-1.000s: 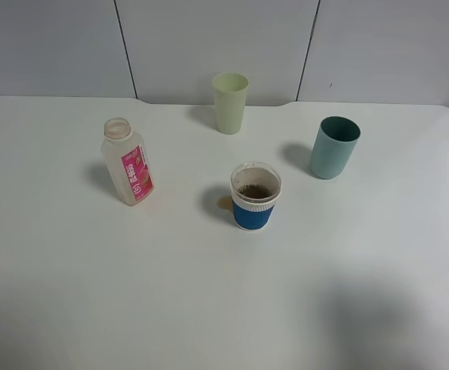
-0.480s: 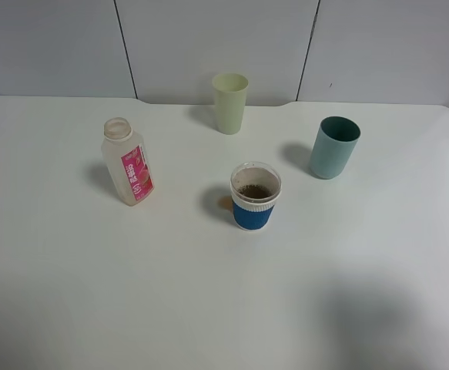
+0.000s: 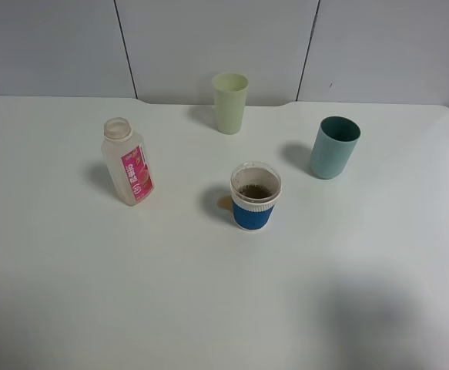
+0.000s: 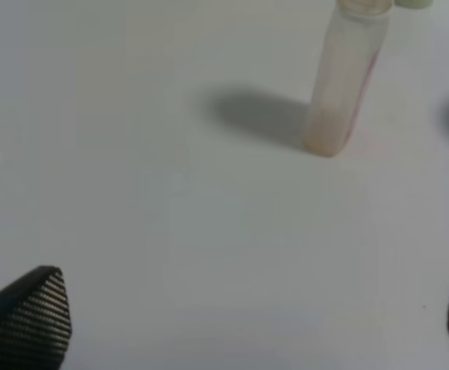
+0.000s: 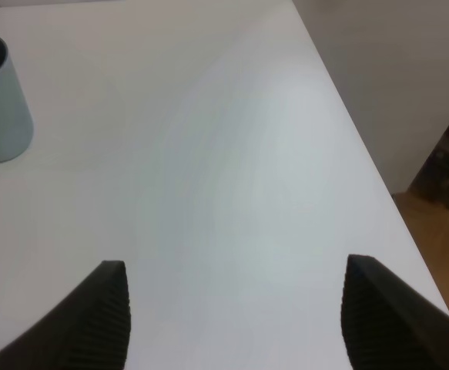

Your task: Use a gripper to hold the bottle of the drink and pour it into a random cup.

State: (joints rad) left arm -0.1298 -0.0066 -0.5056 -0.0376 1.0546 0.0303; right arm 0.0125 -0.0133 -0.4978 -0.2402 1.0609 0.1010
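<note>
- Across the white desk (image 3: pixel 93 293), seen from the high camera, the bottle of the drink (image 3: pixel 127 161) stands upright on the left side, its neck uncapped and its pink label facing the front.
- Near the middle stands the cup (image 3: pixel 255 196) with its blue ribbed sleeve; brown liquid shows inside it, and a small brownish spot lies on the desk just beside it on the bottle's side.
- Farther back stands a pale green tumbler (image 3: pixel 229 102), and off to the right a teal tumbler (image 3: pixel 334 146). All four vessels stand well apart from each other. No arm appears in this view.
- From the left wrist camera, the left claw (image 4: pixel 247 324) is spread wide with nothing between its dark ribbed fingertips (image 4: pixel 31 320). The bottle stands ahead of it on the desk, apart from the claw, casting a shadow to one side.
- From the right wrist camera, the right claw (image 5: pixel 236 316) is also spread apart and empty, above bare desk near the edge. The teal tumbler shows at the frame's border.
</note>
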